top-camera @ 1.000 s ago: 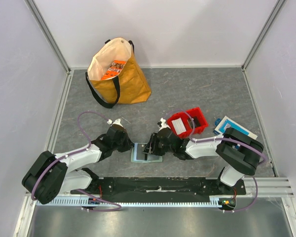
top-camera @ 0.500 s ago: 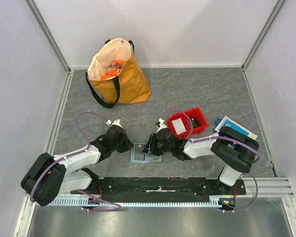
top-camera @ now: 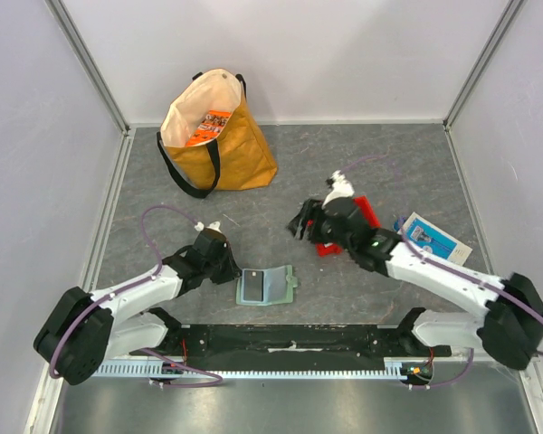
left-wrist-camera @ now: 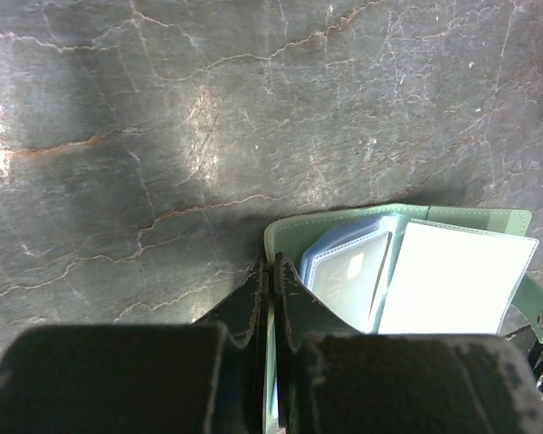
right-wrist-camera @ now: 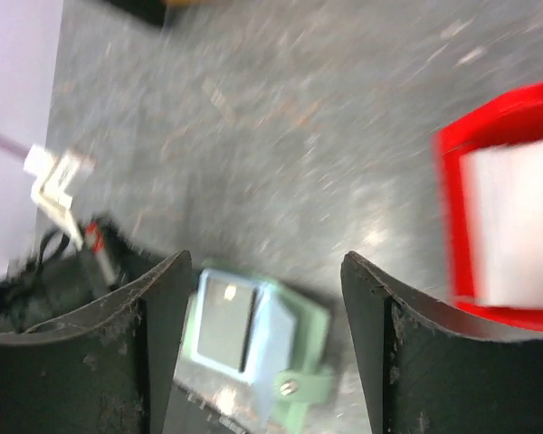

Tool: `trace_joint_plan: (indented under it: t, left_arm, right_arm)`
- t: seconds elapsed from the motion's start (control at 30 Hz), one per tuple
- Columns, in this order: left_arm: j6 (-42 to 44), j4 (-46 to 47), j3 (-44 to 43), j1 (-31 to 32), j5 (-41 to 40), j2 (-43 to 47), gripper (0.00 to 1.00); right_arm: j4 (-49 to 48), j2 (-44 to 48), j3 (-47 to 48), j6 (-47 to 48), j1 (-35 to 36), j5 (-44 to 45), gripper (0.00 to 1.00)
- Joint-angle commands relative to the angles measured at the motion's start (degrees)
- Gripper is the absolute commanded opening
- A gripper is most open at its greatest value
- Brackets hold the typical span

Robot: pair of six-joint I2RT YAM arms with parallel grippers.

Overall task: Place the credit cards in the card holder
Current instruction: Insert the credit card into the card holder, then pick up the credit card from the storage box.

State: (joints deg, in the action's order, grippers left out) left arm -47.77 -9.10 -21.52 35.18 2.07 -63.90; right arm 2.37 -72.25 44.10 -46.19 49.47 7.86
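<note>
Up and away from the open card holder (top-camera: 267, 286) at the near middle goes the right gripper (top-camera: 300, 224), spread wide by the red bin (top-camera: 365, 211), where it should pinch a credit card (right-wrist-camera: 516, 226) by its edge while the left gripper (top-camera: 226, 269), pinching the card holder's left edge, holds it flat.

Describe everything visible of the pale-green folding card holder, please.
The pale-green folding card holder lies open and flat on the grey stone-look tabletop, near its front edge. Its soft cover looks like stitched faux leather, with a snap tab on one edge. Clear plastic pockets show inside, and a dark grey panel shows in one half. The left gripper is pinched shut on its edge.
</note>
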Motion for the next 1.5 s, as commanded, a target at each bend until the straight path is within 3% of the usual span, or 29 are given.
trace_joint_plan:
  t: [0.0, 0.4, 0.6, 1.23, 1.47]
  left_arm:
    - [2.9, -5.0, -3.4, 0.2, 1.1, 0.9, 0.02]
    - [2.8, -5.0, -4.4, 0.2, 1.3, 1.0, 0.02]
    - [3.4, -4.8, -4.6, 0.2, 1.4, 0.2, 0.02]
    - [4.1, -3.9, -7.0, 0.2, 2.0, -4.0, 0.02]
    - [3.9, -3.9, -7.1, 0.2, 1.7, -4.2, 0.02]
  right_arm:
    - [14.6, 6.2, 3.5, 10.8, -9.5, 5.6, 0.77]
    - [15.4, -4.5, 7.6, 21.9, -27.7, -14.3, 0.83]
    - [11.2, -9.6, 7.3, 21.0, -30.2, -21.7, 0.84]
    - [7.2, -17.7, 7.1, 21.2, -33.4, -29.6, 0.87]
    - [7.0, -16.3, 7.3, 21.1, -33.6, -31.3, 0.77]
